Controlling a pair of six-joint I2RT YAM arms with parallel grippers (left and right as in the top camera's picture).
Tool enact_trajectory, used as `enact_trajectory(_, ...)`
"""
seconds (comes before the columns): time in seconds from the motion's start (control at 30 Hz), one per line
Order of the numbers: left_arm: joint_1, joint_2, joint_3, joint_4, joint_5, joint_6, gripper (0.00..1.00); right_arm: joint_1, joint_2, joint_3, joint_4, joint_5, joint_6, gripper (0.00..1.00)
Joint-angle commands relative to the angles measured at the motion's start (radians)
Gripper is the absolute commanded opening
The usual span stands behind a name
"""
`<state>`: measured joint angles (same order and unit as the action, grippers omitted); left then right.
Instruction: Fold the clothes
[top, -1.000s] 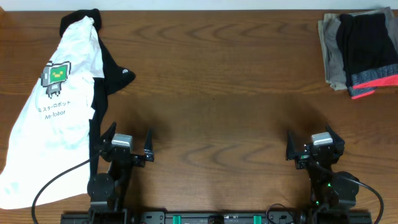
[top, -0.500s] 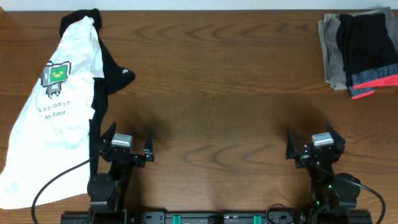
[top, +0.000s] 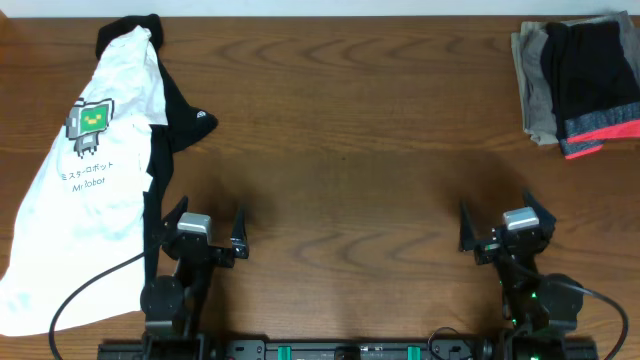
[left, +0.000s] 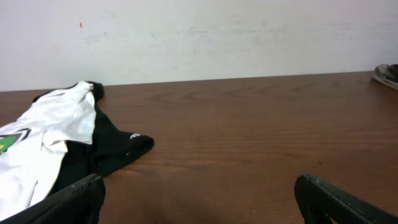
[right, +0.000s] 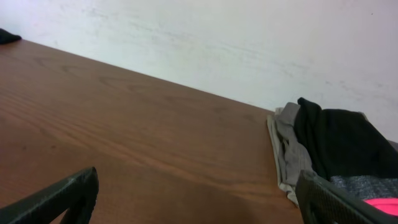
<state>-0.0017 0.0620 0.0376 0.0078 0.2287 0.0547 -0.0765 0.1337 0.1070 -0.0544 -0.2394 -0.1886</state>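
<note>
T-shirt: the white T-shirt (top: 80, 170) is lying unfolded and rumpled along the left side of the table (top: 350, 150), robot print facing up
Beneath it: a black garment (top: 180, 125) is poking out from under its right edge
Left gripper: the left gripper (top: 208, 218) is sitting at the near edge, close to the shirt, jaws standing wide apart and holding nothing
Right gripper: the right gripper (top: 497, 215) is sitting at the near right, jaws spread wide, empty
Far-right corner: a folded stack (top: 575, 85) of grey, black and coral-striped garments is lying well apart from both grippers
</note>
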Motion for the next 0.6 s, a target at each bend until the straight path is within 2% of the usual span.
enact_trajectory(0.0,0.003,0.052,0.072,0.008,-0.002,-0.008,0.98,-0.008,0.061,0.064,0.011,-0.013,0.008,0.99)
enact_trajectory(0.3,0.003,0.311,0.240,-0.042,-0.002,-0.008,0.98,-0.008,0.318,0.206,0.059,-0.107,0.008,0.99)
enact_trajectory(0.43,0.003,0.474,0.389,-0.148,-0.002,-0.039,0.98,-0.008,0.486,0.327,0.030,-0.175,0.008,0.99)
enact_trajectory(0.57,0.003,0.656,0.599,-0.302,0.014,-0.056,0.98,-0.008,0.676,0.497,-0.075,-0.237,0.008,0.99)
